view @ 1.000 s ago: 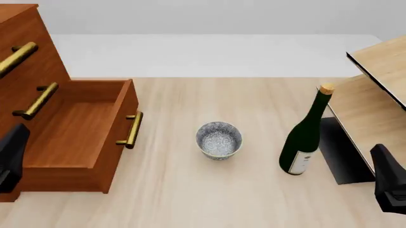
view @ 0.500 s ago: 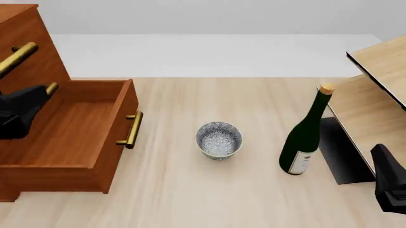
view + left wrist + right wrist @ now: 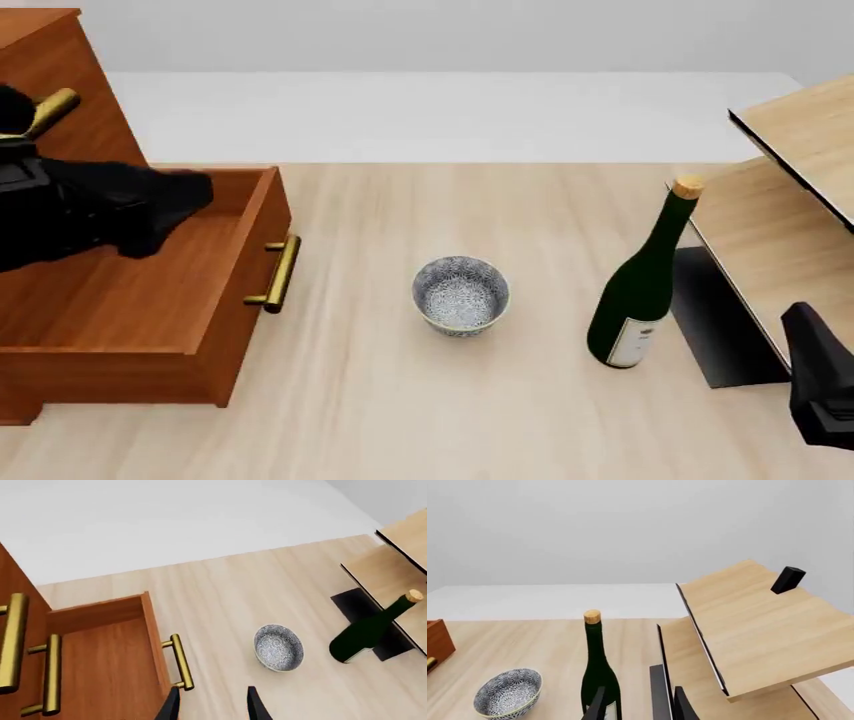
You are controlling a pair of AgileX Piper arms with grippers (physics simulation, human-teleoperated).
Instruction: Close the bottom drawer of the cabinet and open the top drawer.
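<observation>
At the far left of the desk [image 3: 400,420] stands the cabinet [image 3: 67,110], its bottom drawer [image 3: 160,300] pulled wide out, and my left pincer [image 3: 212,702] hangs above that drawer's inside with its fingers parted to a narrow gap, holding nothing. Toward the middle sit a patterned bowl [image 3: 461,294] and then a green bottle [image 3: 642,280] standing upright. At the right, beside the pale shelf unit [image 3: 787,200], my right pincer [image 3: 637,702] hangs low, also narrowly parted and empty.

The front view looks down from above; both wrist views sit lower, sharing the bowl [image 3: 461,294] and bottle [image 3: 641,280].
</observation>
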